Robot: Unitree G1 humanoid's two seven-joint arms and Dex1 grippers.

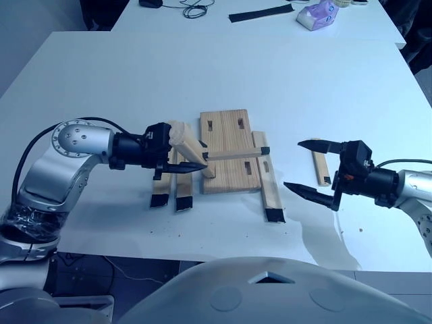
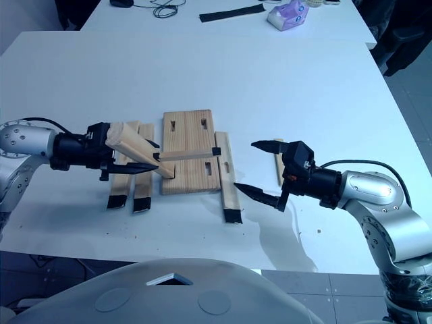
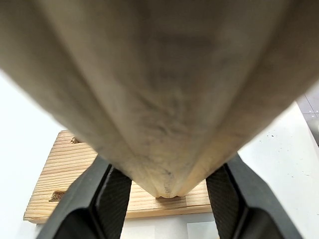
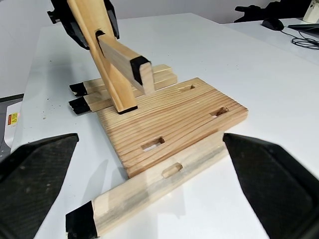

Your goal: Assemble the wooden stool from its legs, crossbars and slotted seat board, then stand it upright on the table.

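I've got the left gripper clamped on 1 leg, held tilted, a finger on either side of it. The leg's lower end sits at the left edge of the seat board; I can't tell whether it touches. 1 crossbar is plugged into that leg and runs out to the right above the board, with a black cap on its free end.

The seat board lies flat mid-table, slots up; 3 slots show in the right wrist view.

2 more legs lie side by side on the table just left of the board, below the left gripper, black tips toward me. A 4th leg lies along the board's right edge, touching it, black tip toward me and a small slot cut into its face. 1 short wooden piece lies farther right, apart from the rest.

The right gripper hangs over the table right of that 4th leg, jaws wide apart, nothing between them, fingers pointed at the board.

On the second table behind, there is a black strip and a purple packet.
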